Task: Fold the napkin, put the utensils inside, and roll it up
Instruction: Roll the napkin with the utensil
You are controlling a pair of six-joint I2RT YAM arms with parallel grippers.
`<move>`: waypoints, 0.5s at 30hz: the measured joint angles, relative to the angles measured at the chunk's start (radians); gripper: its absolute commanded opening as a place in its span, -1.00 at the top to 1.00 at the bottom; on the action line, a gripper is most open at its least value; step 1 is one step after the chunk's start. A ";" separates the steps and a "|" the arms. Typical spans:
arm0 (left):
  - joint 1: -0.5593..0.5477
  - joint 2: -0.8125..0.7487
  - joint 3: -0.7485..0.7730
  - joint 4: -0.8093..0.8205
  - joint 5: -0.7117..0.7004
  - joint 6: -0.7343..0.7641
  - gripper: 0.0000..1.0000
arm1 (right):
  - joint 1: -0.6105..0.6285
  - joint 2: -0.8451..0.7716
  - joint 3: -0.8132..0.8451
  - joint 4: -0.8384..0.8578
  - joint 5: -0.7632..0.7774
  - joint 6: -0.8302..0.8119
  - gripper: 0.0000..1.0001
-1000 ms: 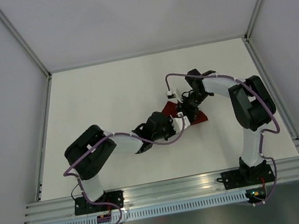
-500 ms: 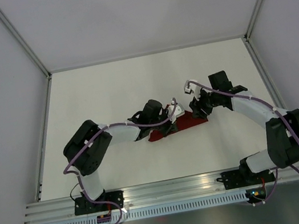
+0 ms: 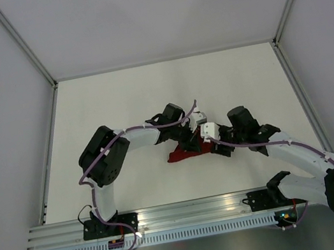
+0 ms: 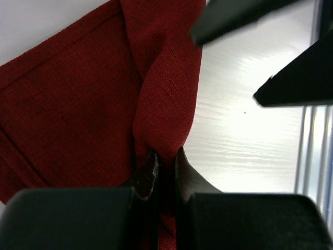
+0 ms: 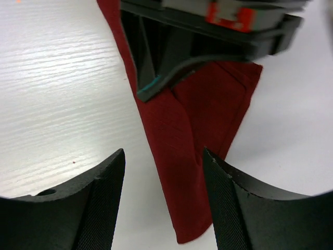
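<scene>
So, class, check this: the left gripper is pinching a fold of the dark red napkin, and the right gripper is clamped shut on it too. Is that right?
Not quite. The left gripper does pinch a fold of the napkin, but the right gripper is open, jaws spread wide over it, as the right wrist view shows.

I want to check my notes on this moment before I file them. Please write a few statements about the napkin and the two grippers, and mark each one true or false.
1. The left gripper is shut on the napkin. True.
2. The right gripper grips the napkin too. False: its jaws stand open and hold nothing.
3. The napkin lies spread flat as a full square. False: it is folded narrow, with a ridge drawn up into the left gripper.
4. Part of the napkin lies on the white table. True.
</scene>
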 measured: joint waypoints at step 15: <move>0.011 0.069 0.078 -0.135 0.131 -0.048 0.80 | 0.191 0.060 -0.101 0.153 0.152 -0.051 -0.29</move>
